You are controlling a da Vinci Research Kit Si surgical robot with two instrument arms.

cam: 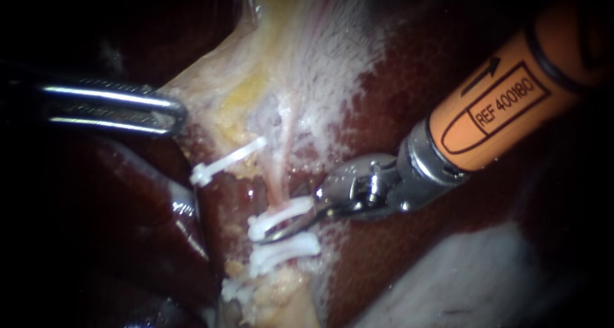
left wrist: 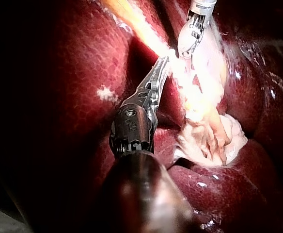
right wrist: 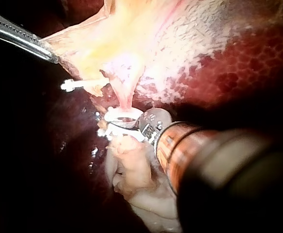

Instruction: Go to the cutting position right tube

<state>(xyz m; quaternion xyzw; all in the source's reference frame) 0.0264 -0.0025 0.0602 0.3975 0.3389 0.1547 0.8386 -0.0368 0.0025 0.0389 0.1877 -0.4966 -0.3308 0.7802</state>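
A pink tube [cam: 279, 190], the right of two, runs down from the pale gallbladder [cam: 288, 59] into two white clips, the upper [cam: 276, 218] and the lower [cam: 284, 250]. My right instrument [cam: 289, 227], on an orange shaft, reaches in from the right. Its thin blades stand slightly open, with one blade lying across the tube between those two clips. A third clip [cam: 225, 164] sits on the left tube. My left instrument [cam: 174, 114] is shut on the gallbladder's edge and holds it taut. In the right wrist view the blades [right wrist: 118, 127] sit just under the clip ring [right wrist: 124, 115].
Dark red liver [cam: 409, 257] surrounds the field on both sides. A pale fatty stump [cam: 281, 296] lies below the clips. A whitish patch of tissue [cam: 473, 277] lies under my right instrument's shaft. In the left wrist view my right instrument [left wrist: 194, 34] shows ahead of the left jaws [left wrist: 161, 70].
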